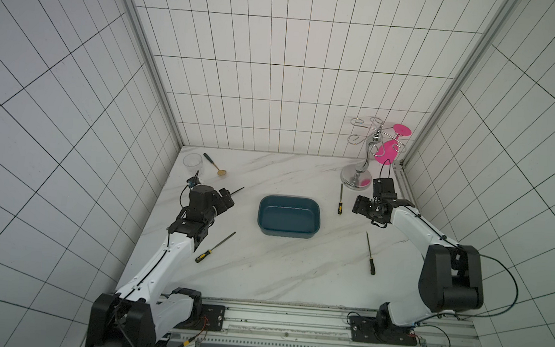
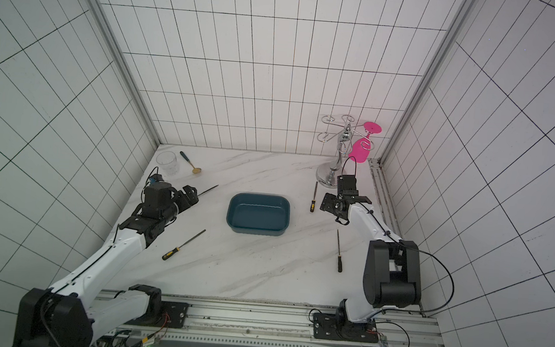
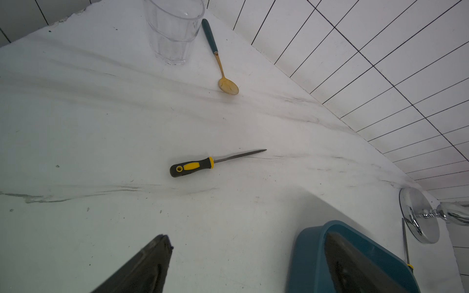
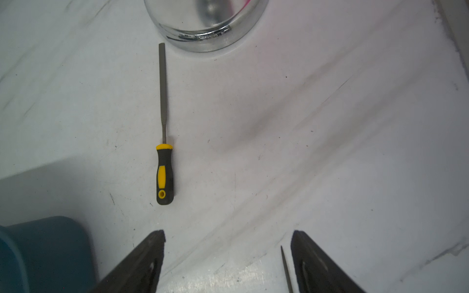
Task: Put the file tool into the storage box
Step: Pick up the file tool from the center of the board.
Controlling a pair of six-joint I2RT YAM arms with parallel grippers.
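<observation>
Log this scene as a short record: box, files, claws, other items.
box: shallow teal plastic storage box, empty
files: four slim metal files with dark handles, all lying outside it: far-left file, near-left file, far-right file, near-right file
left claw: open, empty
right claw: open, empty
other: clear glass tumbler, gold spoon with teal handle, chrome rack holding pink wine glass

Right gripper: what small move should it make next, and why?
Probably shift toward the box until centred over the nearest file. The right gripper is open and empty, that file lies flat off to its box side, and the box holds nothing yet.
</observation>
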